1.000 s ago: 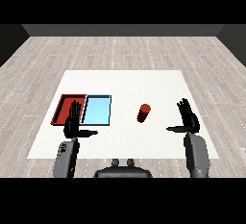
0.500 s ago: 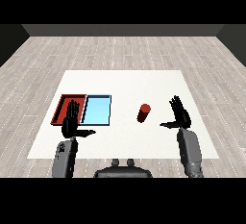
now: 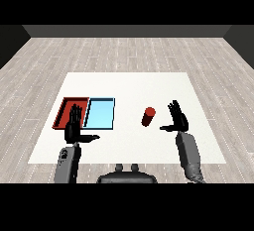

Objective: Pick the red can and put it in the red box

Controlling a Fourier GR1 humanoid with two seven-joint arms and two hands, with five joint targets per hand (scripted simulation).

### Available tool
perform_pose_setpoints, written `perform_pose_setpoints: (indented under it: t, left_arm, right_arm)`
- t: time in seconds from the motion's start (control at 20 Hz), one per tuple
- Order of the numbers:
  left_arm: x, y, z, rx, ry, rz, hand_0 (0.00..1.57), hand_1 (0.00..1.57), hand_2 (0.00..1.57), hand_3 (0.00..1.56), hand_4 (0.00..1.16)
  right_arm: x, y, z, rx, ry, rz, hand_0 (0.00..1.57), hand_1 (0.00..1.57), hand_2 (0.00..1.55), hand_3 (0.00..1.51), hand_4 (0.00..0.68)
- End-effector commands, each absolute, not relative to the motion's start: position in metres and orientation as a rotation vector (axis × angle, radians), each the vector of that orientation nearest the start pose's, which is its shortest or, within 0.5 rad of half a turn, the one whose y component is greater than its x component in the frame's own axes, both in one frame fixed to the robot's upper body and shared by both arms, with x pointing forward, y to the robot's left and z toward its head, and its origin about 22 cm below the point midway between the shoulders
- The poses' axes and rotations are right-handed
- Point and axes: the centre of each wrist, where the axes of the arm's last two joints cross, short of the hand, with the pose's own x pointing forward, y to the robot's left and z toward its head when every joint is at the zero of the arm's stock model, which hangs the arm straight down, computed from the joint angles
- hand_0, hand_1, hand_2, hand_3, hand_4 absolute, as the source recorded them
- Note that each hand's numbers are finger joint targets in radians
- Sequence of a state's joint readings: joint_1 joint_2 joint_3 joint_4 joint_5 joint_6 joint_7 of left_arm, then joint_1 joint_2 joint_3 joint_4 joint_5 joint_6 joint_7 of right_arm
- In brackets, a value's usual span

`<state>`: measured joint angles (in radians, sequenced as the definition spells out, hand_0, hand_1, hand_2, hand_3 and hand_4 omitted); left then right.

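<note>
Here the red can stands upright on the white table, its long axis vertical, right of centre and nearer the front edge. The right hand is near its right side, fingers spread and released, not touching. Bare table separates the can from the light blue tray and the red tray beyond. The left hand hangs open over the red tray's front edge.
</note>
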<state>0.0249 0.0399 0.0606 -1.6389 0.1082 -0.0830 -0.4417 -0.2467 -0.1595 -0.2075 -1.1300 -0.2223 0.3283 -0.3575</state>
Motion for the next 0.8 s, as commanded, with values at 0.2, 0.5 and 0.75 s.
perform_pose_setpoints:
  t: [0.2, 0.5, 0.75]
  left_arm:
    - [0.245, 0.248, 0.018, -0.072, -2.073, 0.067, 0.00, 0.00, 0.00, 0.00, 0.00]
    - [0.223, 0.234, 0.015, -0.076, -2.079, 0.055, 0.00, 0.00, 0.00, 0.00, 0.00]
    - [0.251, 0.247, 0.014, -0.066, -2.070, 0.054, 0.00, 0.00, 0.00, 0.00, 0.00]
  right_arm:
    - [0.284, -0.277, -0.046, 0.286, -1.733, -0.070, 0.00, 0.00, 0.00, 0.00, 0.000]
    - [0.290, -0.261, -0.064, 0.326, -1.703, -0.104, 0.00, 0.00, 0.00, 0.00, 0.000]
    - [0.314, -0.244, -0.069, 0.342, -1.704, -0.111, 0.00, 0.00, 0.00, 0.00, 0.000]
